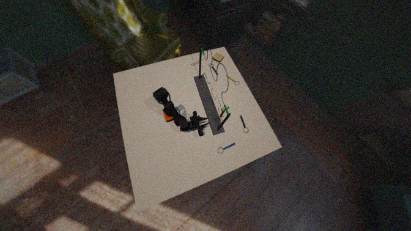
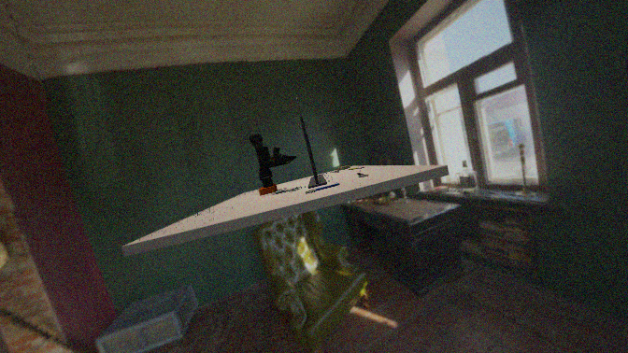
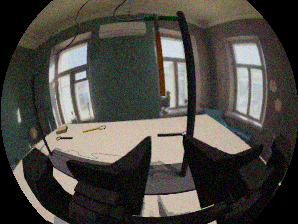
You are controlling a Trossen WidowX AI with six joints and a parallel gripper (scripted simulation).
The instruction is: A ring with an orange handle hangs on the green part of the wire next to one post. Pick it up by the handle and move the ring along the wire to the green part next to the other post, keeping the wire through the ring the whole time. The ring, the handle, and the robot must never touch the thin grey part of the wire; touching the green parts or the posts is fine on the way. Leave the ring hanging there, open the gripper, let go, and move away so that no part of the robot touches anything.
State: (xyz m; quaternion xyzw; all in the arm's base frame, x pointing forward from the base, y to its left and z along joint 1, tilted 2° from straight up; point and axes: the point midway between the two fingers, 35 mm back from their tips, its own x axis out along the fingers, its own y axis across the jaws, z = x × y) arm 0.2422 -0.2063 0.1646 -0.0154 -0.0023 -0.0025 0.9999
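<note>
The ring's orange handle (image 1: 222, 113) (image 3: 160, 62) hangs down from the green part (image 1: 226, 110) (image 3: 171, 18) next to the near post (image 1: 224, 121) (image 3: 190, 80). The ring is seen nearly edge-on around the green part in the wrist view. The thin grey wire (image 1: 228, 82) winds to the other green part (image 1: 202, 51) at the far post (image 1: 200, 65). My gripper (image 1: 208, 121) (image 2: 294, 158) (image 3: 166, 139) is partly open and empty. It is on the arm's side of the near post, short of the handle, which shows above the fingertips in the wrist view. The exterior view does not show the ring clearly.
A grey base strip (image 1: 208, 101) joins the posts. Beyond it lie a yellow-handled ring (image 1: 232, 79), two dark-handled rings and a tan block (image 1: 218, 57). A blue-handled ring (image 1: 229, 146) (image 2: 327, 187) lies near the near post's end.
</note>
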